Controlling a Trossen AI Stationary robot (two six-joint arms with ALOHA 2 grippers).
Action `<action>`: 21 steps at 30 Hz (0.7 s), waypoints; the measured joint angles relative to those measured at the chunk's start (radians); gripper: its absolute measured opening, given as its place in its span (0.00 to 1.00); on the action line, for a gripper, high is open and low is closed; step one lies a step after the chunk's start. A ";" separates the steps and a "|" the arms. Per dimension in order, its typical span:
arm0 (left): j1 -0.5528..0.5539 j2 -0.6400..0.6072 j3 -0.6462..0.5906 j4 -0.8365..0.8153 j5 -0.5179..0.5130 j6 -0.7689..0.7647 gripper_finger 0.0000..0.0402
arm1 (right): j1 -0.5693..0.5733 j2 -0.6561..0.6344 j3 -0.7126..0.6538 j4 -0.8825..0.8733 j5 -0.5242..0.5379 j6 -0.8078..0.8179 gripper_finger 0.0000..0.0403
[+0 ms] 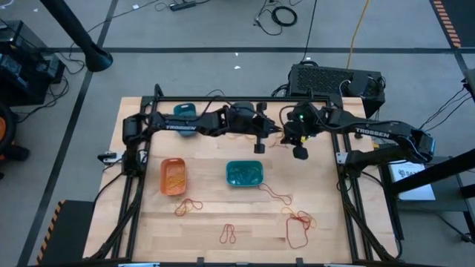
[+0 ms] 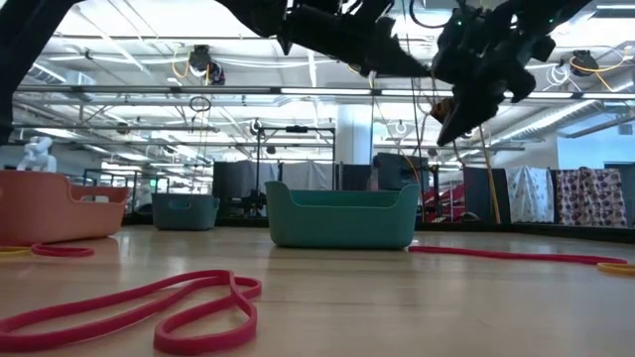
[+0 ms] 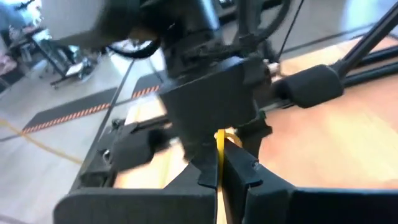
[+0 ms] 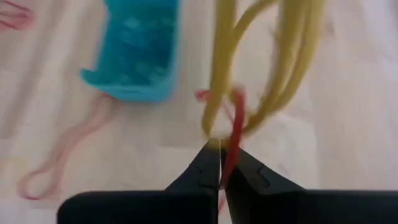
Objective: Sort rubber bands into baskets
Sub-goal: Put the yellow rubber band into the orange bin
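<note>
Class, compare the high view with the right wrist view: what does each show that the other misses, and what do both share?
Only the high view shows the orange basket, the darker blue basket, the left gripper and the whole table. Only the right wrist view shows, close up, the right gripper shut on a red band tangled with yellow bands. Both show the teal basket and loose red bands on the wood.

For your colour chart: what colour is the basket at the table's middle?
Teal-green basket; clearest in the high view.
</note>
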 joint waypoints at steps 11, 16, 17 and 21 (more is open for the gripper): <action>0.038 -0.004 0.000 -0.274 -0.176 0.074 0.03 | -0.039 -0.001 0.000 -0.093 0.326 0.051 0.00; 0.045 -0.004 0.000 -0.362 -0.252 0.108 0.03 | -0.056 -0.001 0.000 -0.116 0.406 0.066 0.00; 0.045 -0.004 0.000 -0.373 -0.259 0.109 0.03 | -0.060 -0.001 0.000 -0.116 0.406 0.066 0.00; 0.045 -0.004 0.000 -0.399 -0.262 0.110 0.03 | -0.073 -0.001 0.000 -0.116 0.407 0.065 0.00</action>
